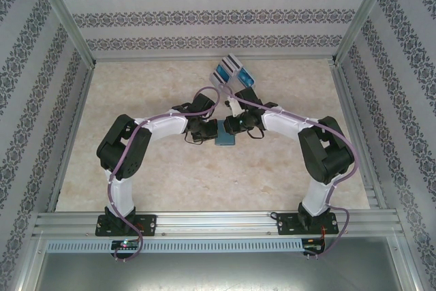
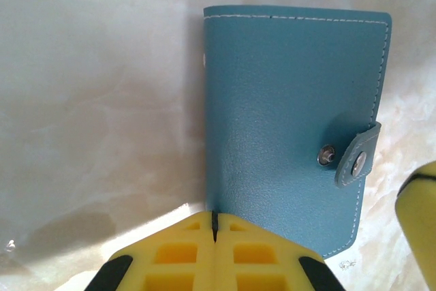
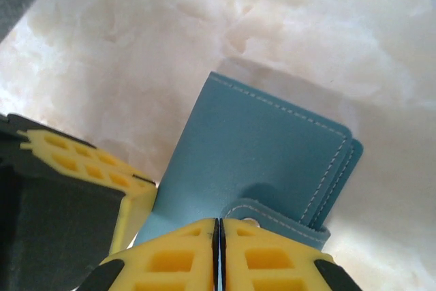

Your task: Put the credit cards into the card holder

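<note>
Two clenched claws sit at the shut holder [image 2: 286, 100] on the bench [image 2: 102, 100]; left claw [image 2: 213, 219] should pin its edge while right claw [image 3: 216, 224] peels the snap tab [image 3: 281, 219] up gently.

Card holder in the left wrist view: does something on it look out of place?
Yes. The card holder is folded shut, but its strap is not fastened. The end of the strap lies beside the stud on the cover, not pressed over it.

Both black-and-white arms fold inward, elbows out, meeting over the teal-blue stitched card holder [image 1: 225, 140]. The left hand [image 2: 213, 219], with its yellow fingers pressed together, touches its edge. The right hand [image 3: 216, 224], also closed, is at its strap.
</note>
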`<state>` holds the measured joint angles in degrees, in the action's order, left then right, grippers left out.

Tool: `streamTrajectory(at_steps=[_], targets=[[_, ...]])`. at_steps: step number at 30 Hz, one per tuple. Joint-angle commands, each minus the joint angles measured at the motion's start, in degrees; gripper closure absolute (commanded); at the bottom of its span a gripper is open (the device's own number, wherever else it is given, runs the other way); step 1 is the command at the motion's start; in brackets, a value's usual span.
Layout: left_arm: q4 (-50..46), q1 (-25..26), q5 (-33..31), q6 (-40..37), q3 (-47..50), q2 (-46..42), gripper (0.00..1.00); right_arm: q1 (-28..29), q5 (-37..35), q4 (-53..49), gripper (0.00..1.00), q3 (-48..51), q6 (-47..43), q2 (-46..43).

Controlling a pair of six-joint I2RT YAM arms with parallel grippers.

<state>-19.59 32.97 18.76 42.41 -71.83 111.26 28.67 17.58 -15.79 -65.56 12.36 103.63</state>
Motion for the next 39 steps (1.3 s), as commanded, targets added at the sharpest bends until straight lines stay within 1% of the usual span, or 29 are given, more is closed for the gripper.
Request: streamTrajectory(at_steps=[1,12,20,26,32,39], targets=[[-1.1,0.9,0.5,-0.8,-1.5,1.3,1.0,0.4,-2.6,-1.6,0.87,-0.6,-1.6,1.3],[-0.6,0.9,0.9,-0.8,-1.1,1.3,1.0,1.6,-2.9,-1.8,0.87,-2.6,-1.3,5.3],[-0.5,0.9,1.1,-0.8,-1.3,1.5,1.0,1.3,-0.6,-1.8,0.87,-4.1,-0.8,6.3],[-0.9,0.9,0.9,-1.0,-1.5,1.5,1.0,-0.2,2.4,-2.1,0.87,-4.6,0.4,8.8],[-1.2,0.9,0.9,-1.2,-1.9,1.5,1.0,-2.0,4.6,-6.2,0.87,-6.6,1.4,10.8],[-1.1,0.9,0.8,-1.2,-2.1,1.7,1.0,-2.1,2.9,-17.8,0.87,-14.3,0.4,15.1]])
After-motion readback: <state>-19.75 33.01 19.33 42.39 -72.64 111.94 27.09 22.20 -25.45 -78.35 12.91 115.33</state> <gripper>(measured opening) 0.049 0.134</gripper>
